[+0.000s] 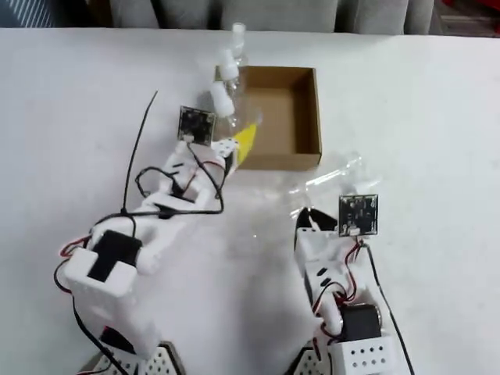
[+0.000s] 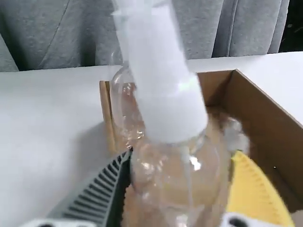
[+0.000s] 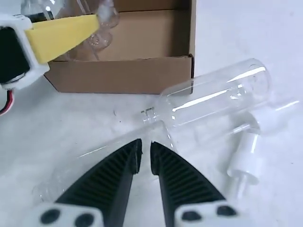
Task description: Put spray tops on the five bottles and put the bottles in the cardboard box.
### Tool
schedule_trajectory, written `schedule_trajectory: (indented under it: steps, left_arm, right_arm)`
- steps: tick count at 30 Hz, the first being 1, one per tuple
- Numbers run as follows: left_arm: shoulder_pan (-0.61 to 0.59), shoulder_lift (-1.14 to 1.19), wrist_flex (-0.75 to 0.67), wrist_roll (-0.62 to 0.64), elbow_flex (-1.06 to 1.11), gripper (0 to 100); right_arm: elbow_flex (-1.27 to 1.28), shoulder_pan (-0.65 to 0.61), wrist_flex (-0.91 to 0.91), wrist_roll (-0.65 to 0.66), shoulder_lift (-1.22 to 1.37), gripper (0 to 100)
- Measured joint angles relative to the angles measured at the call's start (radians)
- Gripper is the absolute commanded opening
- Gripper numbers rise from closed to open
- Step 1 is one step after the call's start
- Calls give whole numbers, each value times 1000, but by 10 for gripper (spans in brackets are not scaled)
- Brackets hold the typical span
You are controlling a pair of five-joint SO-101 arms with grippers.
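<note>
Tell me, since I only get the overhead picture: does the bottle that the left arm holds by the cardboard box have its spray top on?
Observer: Yes. The left wrist view shows the bottle gripped in the left claw, with a white spray top seated on its neck.
Visitor: And those faint glints further right?
Observer: In the right wrist view that is a second bottle, clear, lying on its side near the cardboard box, just beyond the right claw.
Visitor: Does that one have a top?
Observer: None that I can see; a loose spray top lies on the table beside it.
</note>
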Motion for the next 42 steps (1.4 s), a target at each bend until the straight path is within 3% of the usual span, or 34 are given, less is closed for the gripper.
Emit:
schedule_trajectory:
  steps: [23, 42]
  left_arm:
    - [2, -6, 0, 0, 55, 465]
    - [2, -430, 0, 0, 439, 461]
  right_arm:
    - [0, 0, 0, 0, 0, 15]
    - [0, 0, 0, 0, 0, 15]
